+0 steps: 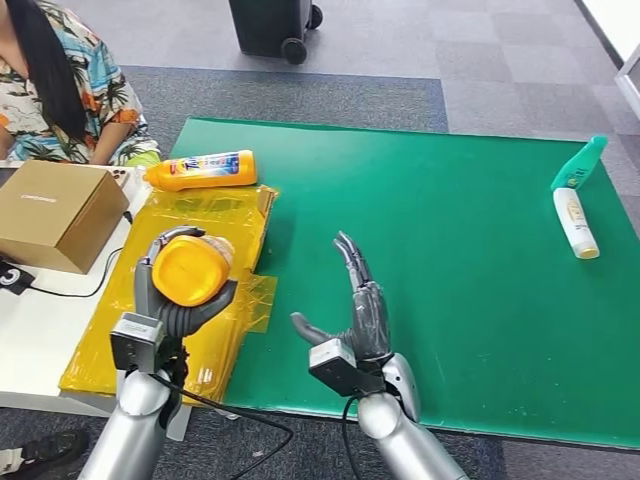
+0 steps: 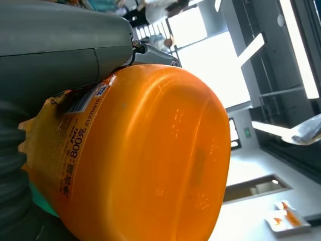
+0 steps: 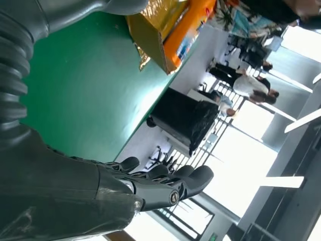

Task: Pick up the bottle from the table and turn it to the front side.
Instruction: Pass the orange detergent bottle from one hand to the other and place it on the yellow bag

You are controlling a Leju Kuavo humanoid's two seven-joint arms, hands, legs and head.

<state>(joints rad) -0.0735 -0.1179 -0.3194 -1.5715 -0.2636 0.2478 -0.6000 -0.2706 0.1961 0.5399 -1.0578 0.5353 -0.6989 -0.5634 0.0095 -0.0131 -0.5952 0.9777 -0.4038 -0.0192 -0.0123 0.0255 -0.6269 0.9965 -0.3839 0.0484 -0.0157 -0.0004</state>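
Left hand [image 1: 177,295] is raised above the near left edge of the work surface and grips an orange bottle [image 1: 190,268]; fingers wrap the body from both sides, base of the bottle turned toward the head camera; the left wrist view confirms a firm hold, the orange bottle [image 2: 144,160] pressed against the grey thumb, a printed label along its side. Right hand [image 1: 362,310] stands just to the right of the left hand, over the green mat [image 1: 453,270]; it holds nothing, fingers straight and apart, thumb out to the side; the right wrist view shows the same extended fingers [image 3: 166,181] over green surface.

Beneath and beyond the left hand lies a yellow plastic sheet [image 1: 219,215], wrinkled, covering a flat box form at the mat's left edge; left of that hand, a white table [image 1: 38,330] carries a brown cardboard box [image 1: 56,212] and a dark cable [image 1: 83,290].

Beyond the left hand, at the far edge of the yellow sheet, a second orange bottle [image 1: 202,170] lies on its side, label up. Far to the right of the right hand, near the mat's far right corner, a white bottle [image 1: 575,222] lies flat, with a teal bottle [image 1: 580,163] just beyond it, ends near touching.

A seated person in a patterned shirt [image 1: 56,90] occupies the far left; floor is grey carpet tile [image 1: 490,60]; a black wheeled bin [image 1: 273,25] stands at the far side.
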